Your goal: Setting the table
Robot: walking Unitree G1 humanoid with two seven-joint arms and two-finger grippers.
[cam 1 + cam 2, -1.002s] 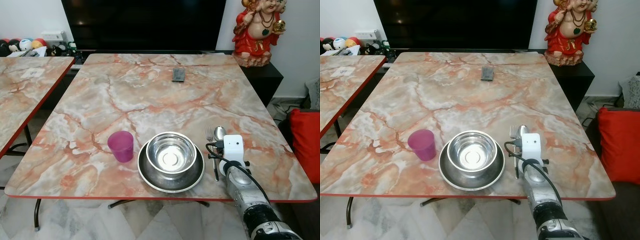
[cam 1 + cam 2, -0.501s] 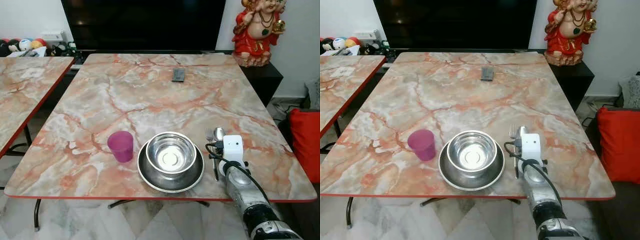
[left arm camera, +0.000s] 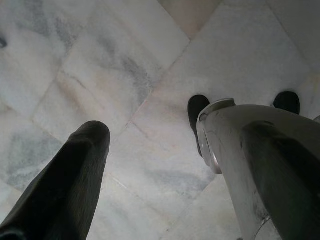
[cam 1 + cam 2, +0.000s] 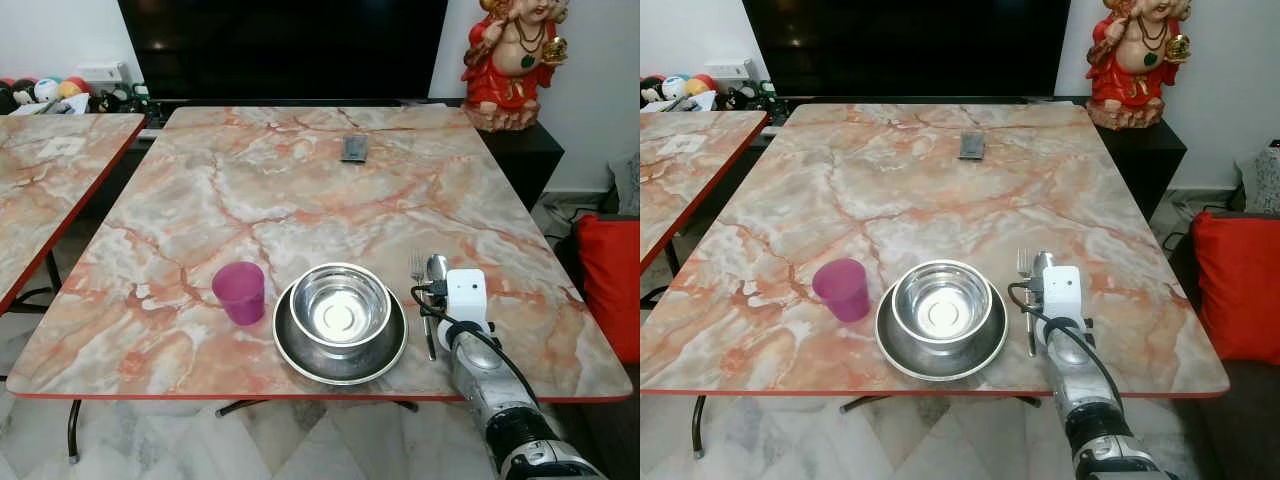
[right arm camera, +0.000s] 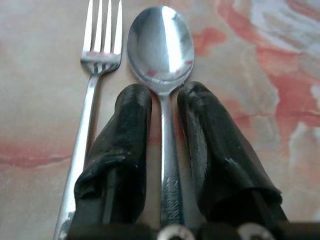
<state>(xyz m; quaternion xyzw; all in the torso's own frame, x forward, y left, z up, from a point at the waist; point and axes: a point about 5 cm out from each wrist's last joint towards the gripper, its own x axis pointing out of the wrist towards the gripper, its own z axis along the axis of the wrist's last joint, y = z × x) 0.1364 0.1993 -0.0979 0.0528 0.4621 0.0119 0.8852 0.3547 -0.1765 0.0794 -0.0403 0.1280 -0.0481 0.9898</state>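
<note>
at the lower right of the frame the silver right arm reaches up over the near edge of the marble worktop. in the right wrist view the right claw has its two black fingers a little apart, one on each side of the handle of the spoon. whether they press the handle or only stand beside it, i cannot tell. the spoon lies flat on the worktop with its bowl pointing away from the robot, and the fork lies just beside it, parallel, on the side toward the bowl.

in the lower middle of the frame a steel bowl sits inside a wider steel plate, close to the near edge. the fork and spoon lie just right of the plate. just left of the plate stands a purple cup, upright, not touching it.

in the left wrist view the left claw hangs over the pale marble floor, with its fingers wide apart and nothing between them.

in the upper middle of the frame a small dark flat object lies on the far part of the worktop. at the upper right a red and gold statue stands on a dark cabinet. a second marble worktop is at the left edge, and a red cushion at the right edge.
</note>
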